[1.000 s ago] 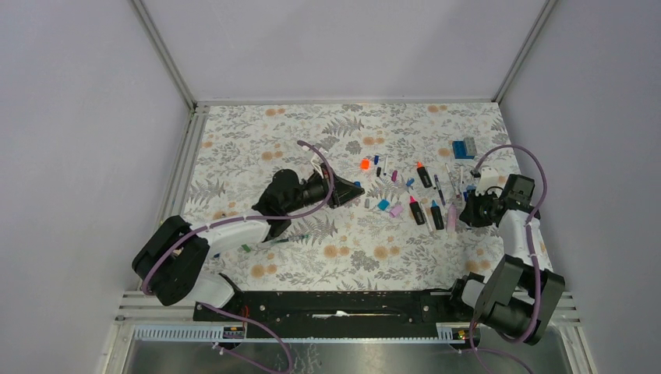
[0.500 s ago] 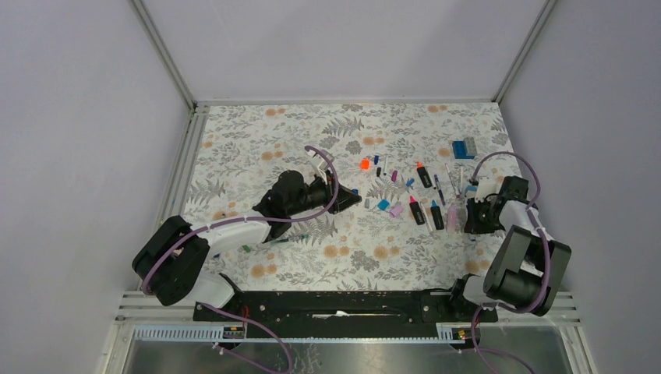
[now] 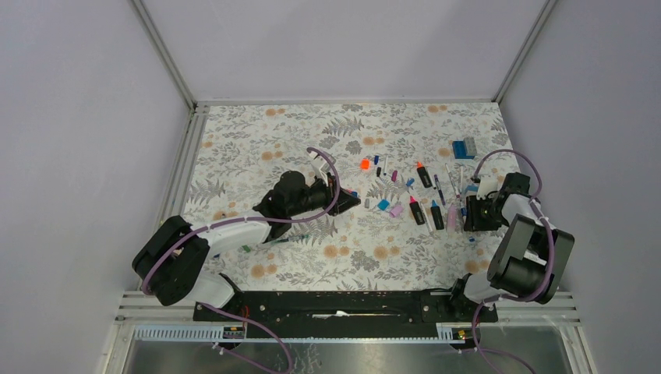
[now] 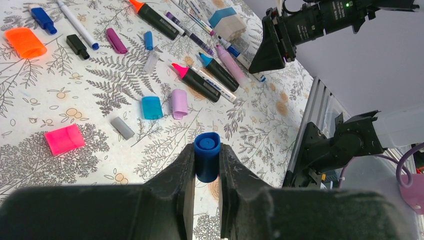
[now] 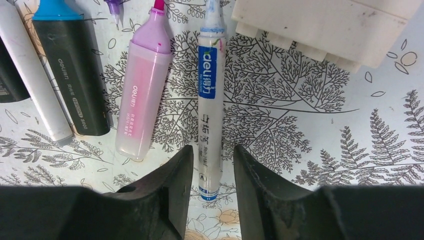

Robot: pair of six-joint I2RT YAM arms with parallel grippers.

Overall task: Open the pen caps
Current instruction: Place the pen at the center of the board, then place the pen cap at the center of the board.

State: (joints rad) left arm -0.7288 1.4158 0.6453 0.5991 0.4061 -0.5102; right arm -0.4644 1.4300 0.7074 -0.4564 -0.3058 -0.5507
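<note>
**Left wrist view.** My left end effector (image 4: 206,150) is closed on a dark blue cap (image 4: 207,144), one finger pressed to each side, the cap's round end facing the camera; whether the cap touches the counter (image 4: 260,125) I cannot tell. Loose caps lie on the counter beyond it: a pink cap (image 4: 64,139) nearest on the left; a small grey cap (image 4: 122,127), a turquoise cap (image 4: 151,107) and a lilac cap (image 4: 179,103) in a loose row, the last two side by side but apart; farther off an orange cap (image 4: 25,42), a black cap (image 4: 77,46) and a purple cap (image 4: 116,40). Three black highlighters lie with tips bare: the orange-tipped highlighter (image 4: 154,19), the pink-tipped highlighter (image 4: 197,82) and the blue-tipped highlighter (image 4: 219,71).

**Right wrist view.** My right end effector (image 5: 212,155) stands open by a narrow gap and holds nothing; its fingers flank the near end of a white pen (image 5: 208,100) lying on the counter; whether they touch the pen I cannot tell. A pale pink highlighter (image 5: 142,95) lies just beside the pen on its left, the blue-tipped highlighter beyond that; a white block (image 5: 320,25) sits at upper right.

**Top view.** My two end effectors are well apart; the left is near the counter's middle, the right at the right edge of the spread of pens.
</note>
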